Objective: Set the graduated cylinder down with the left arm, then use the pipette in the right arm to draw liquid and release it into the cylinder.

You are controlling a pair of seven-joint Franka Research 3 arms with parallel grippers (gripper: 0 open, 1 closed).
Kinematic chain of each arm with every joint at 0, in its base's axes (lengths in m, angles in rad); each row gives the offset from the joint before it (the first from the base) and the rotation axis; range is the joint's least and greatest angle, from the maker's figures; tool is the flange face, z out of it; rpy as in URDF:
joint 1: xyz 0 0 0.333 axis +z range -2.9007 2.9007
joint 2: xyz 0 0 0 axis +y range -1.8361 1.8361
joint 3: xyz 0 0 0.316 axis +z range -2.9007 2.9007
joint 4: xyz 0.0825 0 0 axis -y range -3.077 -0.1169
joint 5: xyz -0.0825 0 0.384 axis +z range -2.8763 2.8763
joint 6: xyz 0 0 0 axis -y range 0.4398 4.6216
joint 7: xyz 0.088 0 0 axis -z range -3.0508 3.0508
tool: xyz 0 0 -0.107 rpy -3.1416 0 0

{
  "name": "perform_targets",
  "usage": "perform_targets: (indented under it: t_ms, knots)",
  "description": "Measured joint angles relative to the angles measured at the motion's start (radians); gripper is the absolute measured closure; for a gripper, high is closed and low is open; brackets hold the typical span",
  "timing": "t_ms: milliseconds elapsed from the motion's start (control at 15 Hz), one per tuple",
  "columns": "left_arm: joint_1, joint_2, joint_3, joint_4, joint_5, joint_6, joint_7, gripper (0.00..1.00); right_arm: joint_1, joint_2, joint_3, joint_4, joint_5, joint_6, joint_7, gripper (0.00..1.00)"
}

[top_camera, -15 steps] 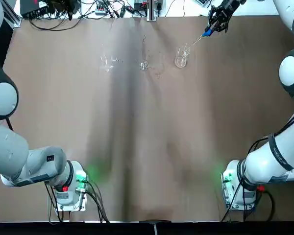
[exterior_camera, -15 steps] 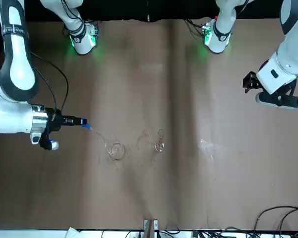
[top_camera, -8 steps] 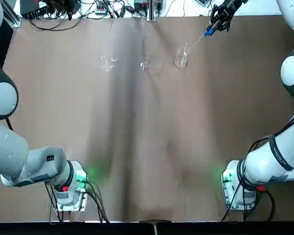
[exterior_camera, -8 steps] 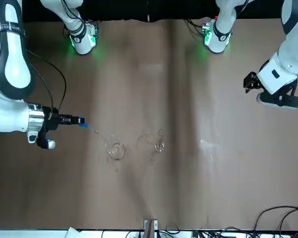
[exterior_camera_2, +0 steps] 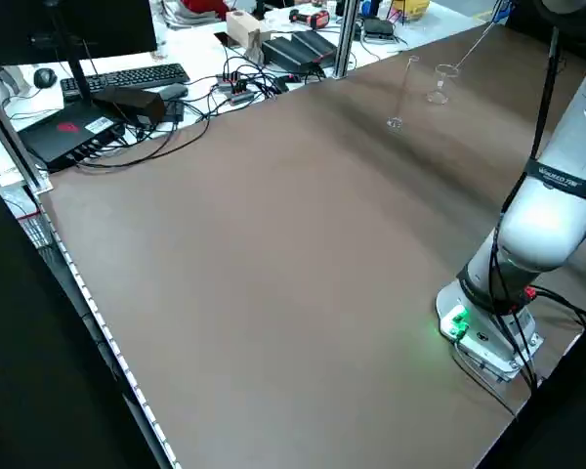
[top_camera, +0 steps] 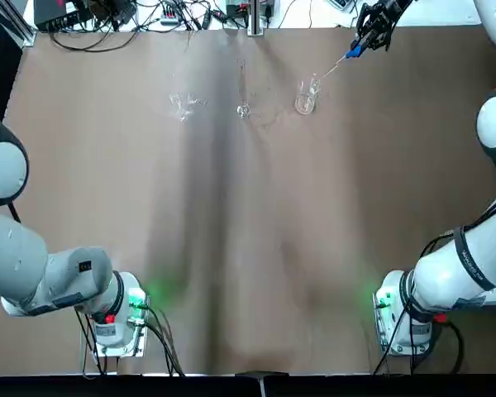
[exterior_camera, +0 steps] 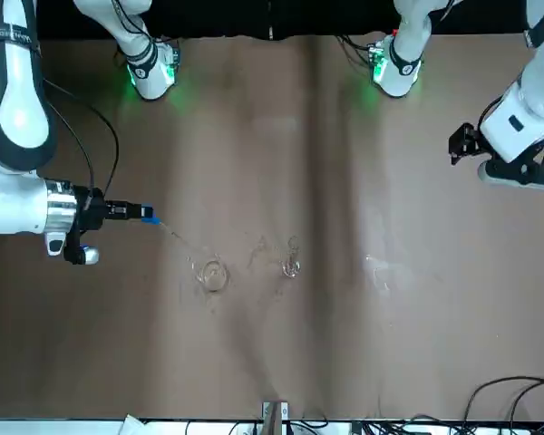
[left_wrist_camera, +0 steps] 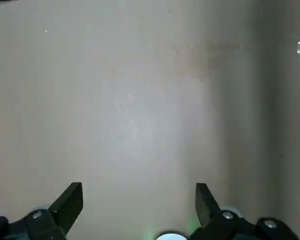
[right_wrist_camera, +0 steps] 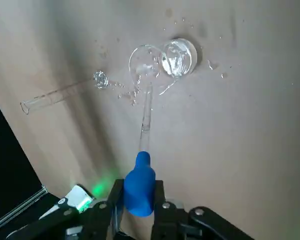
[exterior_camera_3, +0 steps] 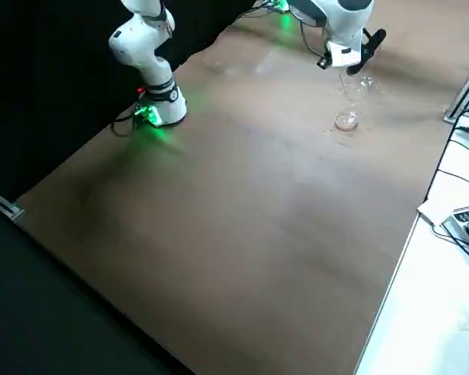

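We keep the right gripper (right_wrist_camera: 139,192) closed on the pipette's soft blue bulb (right_wrist_camera: 139,186), minding its thin glass beside the beaker (right_wrist_camera: 179,57), while the left gripper (left_wrist_camera: 139,197), 2 fingers apart, waits off the fragile standing cylinder (right_wrist_camera: 60,94).

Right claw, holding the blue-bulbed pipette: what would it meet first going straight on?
Probably the beaker: the pipette in the right claw points at its rim, though how far above or below is unclear.
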Motion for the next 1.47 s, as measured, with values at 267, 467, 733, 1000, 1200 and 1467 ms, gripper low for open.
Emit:
perform_targets:
  t_ms: [267, 467, 733, 1000, 1200, 1467]
  knots:
    - [-0.125, -0.045, 0.145, -0.002, -0.016, -0.048, -0.025, 0.0, 0.0, -0.003, 0.004, 0.01, 0.0, -0.007, 0.023, 0.72]
    - [-0.313, -0.082, 0.327, -0.008, -0.025, -0.077, -0.08, 0.0, 0.002, -0.008, 0.01, 0.011, 0.001, -0.008, 0.036, 0.72]
    - [-0.333, -0.136, 0.346, -0.066, -0.05, -0.08, -0.1, 0.0, 0.003, -0.012, 0.012, 0.011, 0.05, -0.008, 0.043, 0.72]
    - [-0.333, -0.184, 0.346, -0.135, -0.076, -0.065, -0.104, 0.0, 0.005, -0.019, 0.015, 0.013, 0.067, -0.009, 0.057, 0.72]
    - [-0.333, -0.187, 0.348, -0.151, -0.082, -0.057, -0.105, 0.0, 0.027, -0.023, 0.019, 0.016, 0.096, -0.01, 0.077, 0.74]
    - [-0.333, -0.18, 0.348, -0.159, -0.082, -0.048, -0.105, 0.0, 0.034, -0.024, 0.019, 0.027, 0.132, -0.01, 0.099, 0.74]
